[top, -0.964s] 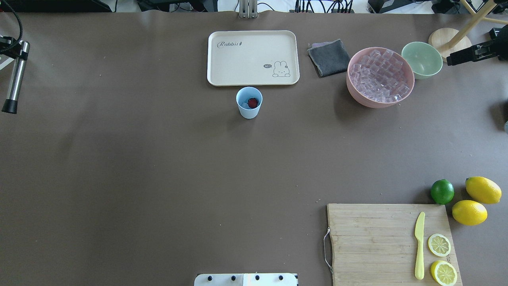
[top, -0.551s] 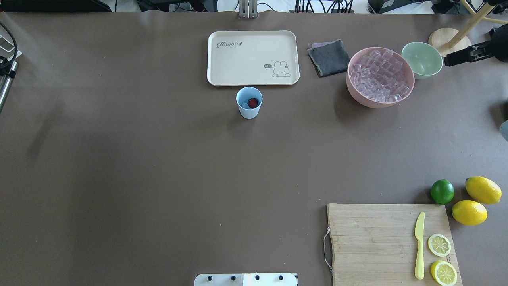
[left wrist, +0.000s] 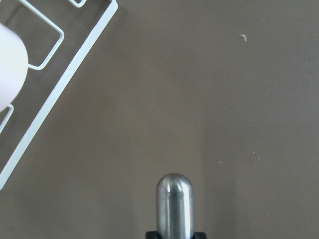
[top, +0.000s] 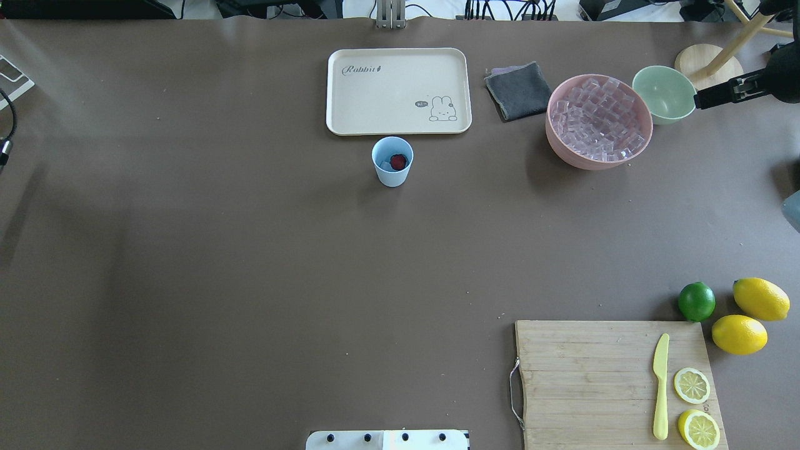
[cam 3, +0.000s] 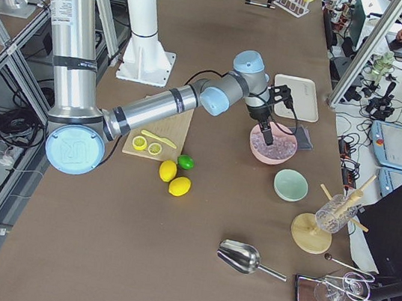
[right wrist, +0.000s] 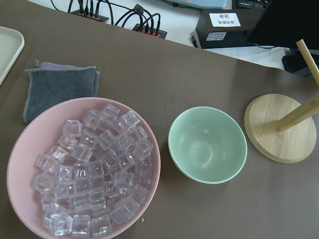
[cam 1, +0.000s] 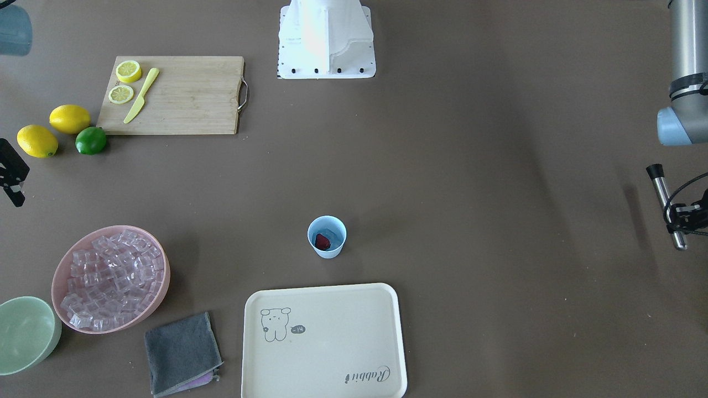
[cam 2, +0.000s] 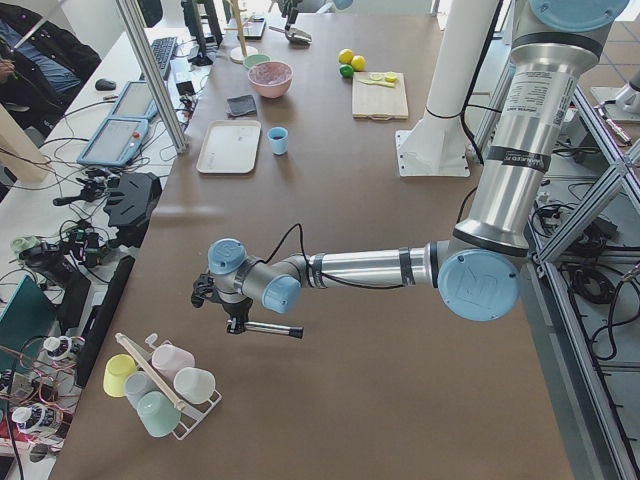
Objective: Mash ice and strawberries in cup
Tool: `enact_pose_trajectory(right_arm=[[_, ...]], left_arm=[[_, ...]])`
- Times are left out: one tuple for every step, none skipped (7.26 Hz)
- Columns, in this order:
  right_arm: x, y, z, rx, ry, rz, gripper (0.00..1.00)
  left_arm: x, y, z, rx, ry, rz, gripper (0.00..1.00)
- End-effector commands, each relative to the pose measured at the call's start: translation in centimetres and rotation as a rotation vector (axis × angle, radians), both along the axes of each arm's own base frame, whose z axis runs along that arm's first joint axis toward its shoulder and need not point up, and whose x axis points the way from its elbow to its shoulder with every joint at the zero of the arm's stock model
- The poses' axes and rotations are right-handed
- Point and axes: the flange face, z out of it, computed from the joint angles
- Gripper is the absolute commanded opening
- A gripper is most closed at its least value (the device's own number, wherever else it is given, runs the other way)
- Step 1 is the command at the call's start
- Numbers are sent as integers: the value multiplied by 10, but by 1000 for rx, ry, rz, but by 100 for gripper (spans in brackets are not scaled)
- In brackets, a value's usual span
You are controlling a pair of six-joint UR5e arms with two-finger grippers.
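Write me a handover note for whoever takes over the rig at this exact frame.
Left gripper: shut on a steel muddler, far out on the robot's left by a tumbler rack, away from the cup.
Right gripper: beside the pink bowl of ice; wide open.
Done: the cup stands by the tray, strawberry inside, looking whole, apparently with ice.
Left: lay muddler down on the table and let go.

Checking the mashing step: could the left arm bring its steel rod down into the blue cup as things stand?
Probably yes. The left claw grips the steel rod far off to the side of the cup, yet only bare table lies between, and the cup stands upright with its mouth uncovered.
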Motion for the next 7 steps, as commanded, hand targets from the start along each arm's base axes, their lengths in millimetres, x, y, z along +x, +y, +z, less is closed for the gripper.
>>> enact_pose_trajectory(right_arm=[[-5, 2, 2, -6, 2, -9, 100], [-5, 2, 3, -7, 3, -8, 100], [-5, 1, 2, -4, 1, -9, 100], [-5, 1, 2, -4, 4, -14, 100], [-6, 1, 2, -6, 5, -16, 100], [-6, 1, 3, -13, 7, -19, 100], [-6, 0, 7, -34, 11, -24, 100]], left_arm=[[16, 5, 12, -3, -35, 20, 0], [16, 6, 13, -4, -36, 22, 0], [16, 4, 5, 8, -31, 18, 96], [17, 1, -5, 25, -24, 15, 99], [8, -5, -21, 48, -14, -3, 99], [-11, -9, -34, 72, -10, -35, 99], [-45, -19, -53, 95, 14, -86, 99]])
